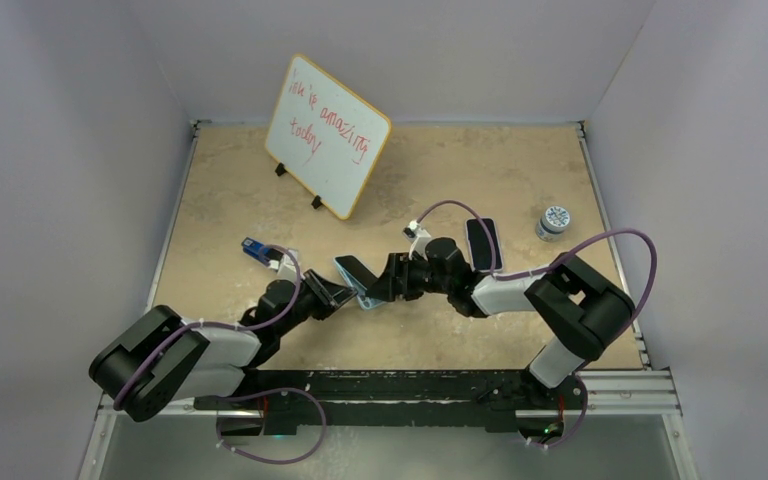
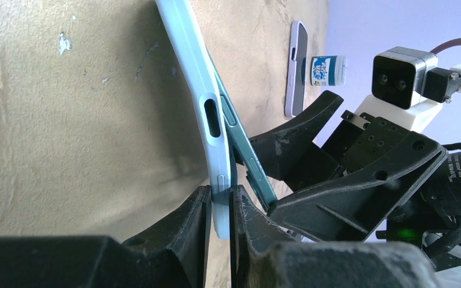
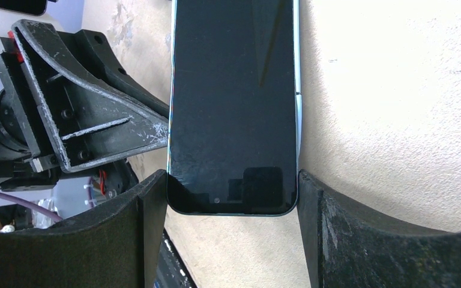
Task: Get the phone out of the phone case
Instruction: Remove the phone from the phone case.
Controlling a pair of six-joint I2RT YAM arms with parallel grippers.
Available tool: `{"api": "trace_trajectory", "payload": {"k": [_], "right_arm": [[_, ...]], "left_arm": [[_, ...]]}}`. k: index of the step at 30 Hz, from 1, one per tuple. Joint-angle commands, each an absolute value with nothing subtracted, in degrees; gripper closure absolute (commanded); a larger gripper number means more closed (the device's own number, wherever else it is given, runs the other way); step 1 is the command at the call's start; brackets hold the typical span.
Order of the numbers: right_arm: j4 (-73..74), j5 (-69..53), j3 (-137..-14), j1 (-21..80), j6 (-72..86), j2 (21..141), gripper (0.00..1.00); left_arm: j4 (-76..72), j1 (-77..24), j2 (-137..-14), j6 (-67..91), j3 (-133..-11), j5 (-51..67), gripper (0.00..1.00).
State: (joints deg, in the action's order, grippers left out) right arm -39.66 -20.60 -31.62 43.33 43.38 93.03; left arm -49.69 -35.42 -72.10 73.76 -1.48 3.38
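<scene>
Phone (image 3: 233,108), dark screen, at middle of counter (image 1: 480,160), clamped by its long sides in right gripper (image 3: 233,195). Phone case (image 2: 199,102), pale blue, parted from phone along one edge, that edge pinched in left gripper (image 2: 219,204), nearly closed. Whiteboard (image 1: 327,135) at 11 o'clock from phone; jar (image 1: 554,221) and second handset (image 1: 482,243) at 2 o'clock.

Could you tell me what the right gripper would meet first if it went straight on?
Most likely the left gripper, facing the right gripper closely in the top view, jaws shut on the phone case. The wrist view puts it beside the phone, so I am unsure.
</scene>
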Motion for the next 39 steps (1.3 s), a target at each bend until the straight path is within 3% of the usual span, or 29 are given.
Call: {"api": "trace_trajectory", "payload": {"k": [1, 15, 28, 39], "right_arm": [[-43.70, -25.17, -29.85, 41.78, 45.54, 91.17, 1.00], [-44.71, -25.65, -28.74, 41.05, 43.26, 91.32, 1.00], [-42.50, -24.02, -29.42, 41.05, 40.19, 90.67, 1.00], [-42.77, -24.62, -29.42, 41.08, 40.63, 90.13, 1.00]], "left_arm": [[-38.91, -34.86, -72.44, 72.90, 5.44, -4.47, 0.83], [-36.15, -34.72, -71.13, 75.70, 5.35, -4.15, 0.74], [-37.91, -34.72, -54.95, 71.29, 1.69, -3.19, 0.41], [-51.57, -34.78, -69.35, 71.59, 0.37, 2.33, 0.42]]}}
